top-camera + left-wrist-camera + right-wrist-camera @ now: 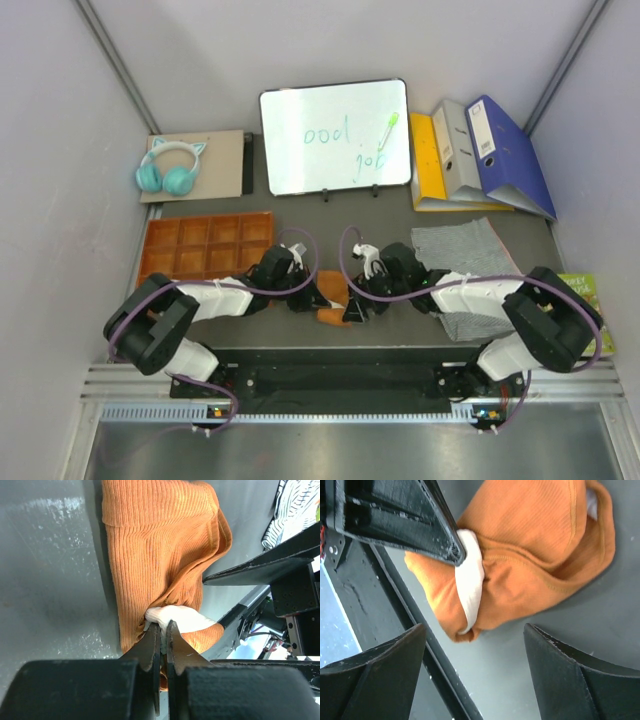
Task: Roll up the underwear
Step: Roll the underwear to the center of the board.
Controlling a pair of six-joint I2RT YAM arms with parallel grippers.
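The briefs lie bunched at the lower centre of the top view, between the two arms and close to the near edge of the tabletop. The left hand is clamped on a fold of the cream waistband, with its fingers pressed nearly together at the bottom of its own view. The right hand hangs just over the same end of the garment with its fingers spread wide and holding nothing. The boxers lie flat at the right of the top view, partly under the right arm.

The ribbed cloth looks light, limp and stretchy. It will likely sag, crease and slide on the smooth surface rather than keep any shape, so a roll would loosen once let go. The waistband is the thickest, firmest part and probably the best grip. A second pinch at the loose orange edge beside it, seen centre-left in the right wrist view, would let both ends turn evenly.
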